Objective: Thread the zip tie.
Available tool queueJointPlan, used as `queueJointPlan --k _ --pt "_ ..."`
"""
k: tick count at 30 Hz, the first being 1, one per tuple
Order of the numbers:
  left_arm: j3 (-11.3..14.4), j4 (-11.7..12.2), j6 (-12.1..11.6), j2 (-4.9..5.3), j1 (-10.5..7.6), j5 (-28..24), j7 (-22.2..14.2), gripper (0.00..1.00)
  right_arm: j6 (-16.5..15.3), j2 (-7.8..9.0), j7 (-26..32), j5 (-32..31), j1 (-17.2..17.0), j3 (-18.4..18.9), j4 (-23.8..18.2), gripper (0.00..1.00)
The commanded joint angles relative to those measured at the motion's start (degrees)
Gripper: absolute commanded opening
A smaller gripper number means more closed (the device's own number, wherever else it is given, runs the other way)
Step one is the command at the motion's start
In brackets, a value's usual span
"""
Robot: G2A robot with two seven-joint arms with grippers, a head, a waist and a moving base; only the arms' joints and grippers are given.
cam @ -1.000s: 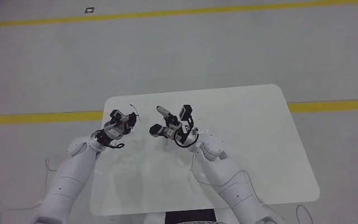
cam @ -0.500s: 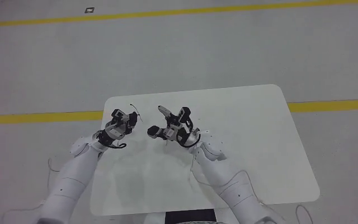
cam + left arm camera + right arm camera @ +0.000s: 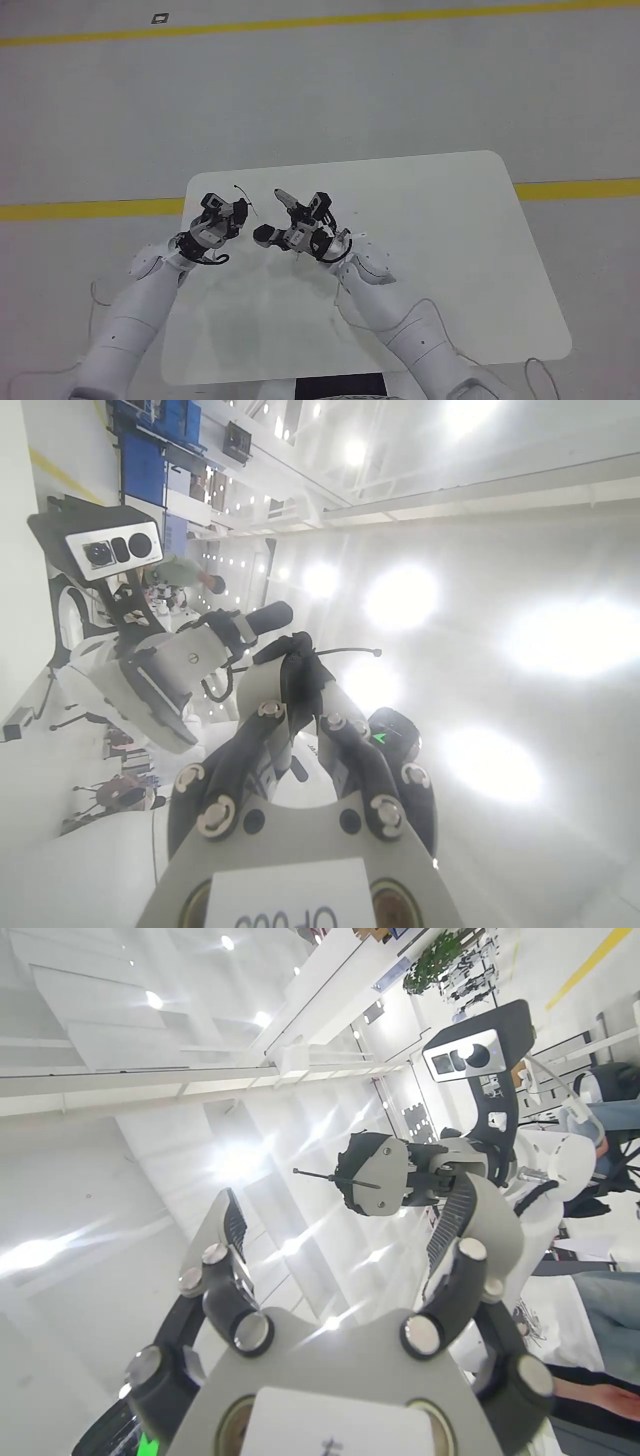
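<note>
Top view: white worktop (image 3: 450, 260). The left gripper (image 3: 234, 212) and right gripper (image 3: 272, 214) are over its far left part, facing each other, near but apart.
Left wrist view: left jaws clamped on a thin black zip tie (image 3: 345, 650), its free length projecting past the tips.
Right wrist view: right jaws wide apart, holding nothing. The tie sits just beyond them, in the left gripper.

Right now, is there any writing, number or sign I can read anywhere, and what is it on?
White label on the left gripper: cut off at the edge, unreadable.
White sticker on the right gripper: cut off, unreadable.
Floor marker: too small.
Nothing reads whole.
</note>
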Motion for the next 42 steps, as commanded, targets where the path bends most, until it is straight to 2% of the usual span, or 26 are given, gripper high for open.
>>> queueJointPlan --k 1,11,16,20,34,40,42 --pt "0.0 0.0 0.0 0.0 0.0 0.0 0.0 0.0 -0.3 -0.07 -0.2 0.2 0.3 -0.5 0.5 0.49" --pt "0.0 0.0 0.0 0.0 0.0 0.0 0.0 0.0 -2.8 -0.2 -1.2 0.8 1.3 -2.0 2.0 0.36" --pt "0.0 0.0 0.0 0.0 0.0 0.0 0.0 0.0 -4.0 -0.18 -1.6 0.9 1.4 -2.6 2.2 0.34" --pt "0.0 0.0 0.0 0.0 0.0 0.0 0.0 0.0 -4.4 -0.12 -1.7 1.0 1.4 -3.0 2.3 0.32" --pt "0.0 0.0 0.0 0.0 0.0 0.0 0.0 0.0 -6.3 0.22 -2.6 0.8 1.4 -3.5 2.2 0.15" --pt "0.0 0.0 0.0 0.0 0.0 0.0 0.0 0.0 -6.4 0.35 -2.7 1.1 1.4 -3.7 2.2 0.15" --pt "0.0 0.0 0.0 0.0 0.0 0.0 0.0 0.0 -6.6 0.38 -2.7 1.1 1.5 -3.7 2.2 0.12"
